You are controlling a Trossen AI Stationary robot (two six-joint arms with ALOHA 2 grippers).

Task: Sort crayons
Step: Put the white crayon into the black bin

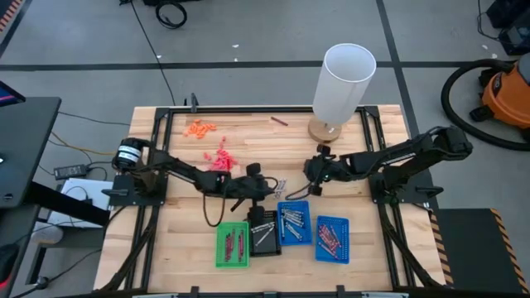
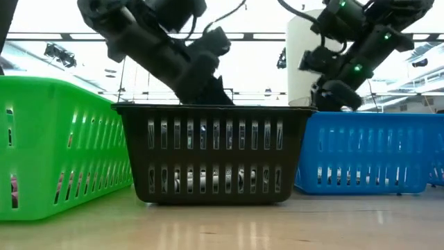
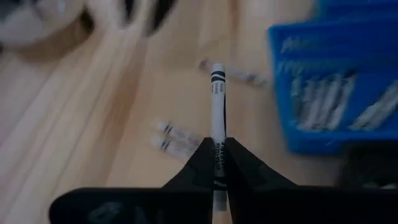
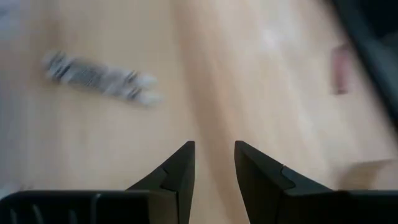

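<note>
Held crayon (image 3: 217,99): a silvery grey stick pinched lengthwise between the fingers of the left gripper (image 3: 217,155), above the table near the black tray; its wrapper carries dark bands and small print too fine to read.
Loose crayons (image 3: 169,135): a few grey ones lie on the wood just beyond the held one, beside the blue tray.
Stray crayon (image 1: 279,120): one dark maroon stick lies alone near the far edge of the table (image 1: 166,248).
Black tray (image 1: 265,232): holds pale grey crayons.
Blue tray (image 1: 294,223): just beside the black one, holds grey crayons.
Second blue tray (image 1: 332,238): farther right, holds red crayons.
Green tray (image 1: 232,245): left of the black tray, holds dark maroon crayons.
Right gripper (image 4: 214,155): fingers spread and holding nothing, hovering over bare wood near the white cylinder (image 1: 343,83).
Orange bits (image 1: 199,127) and pink-red bits (image 1: 221,157): two small clusters on the left half of the table.
</note>
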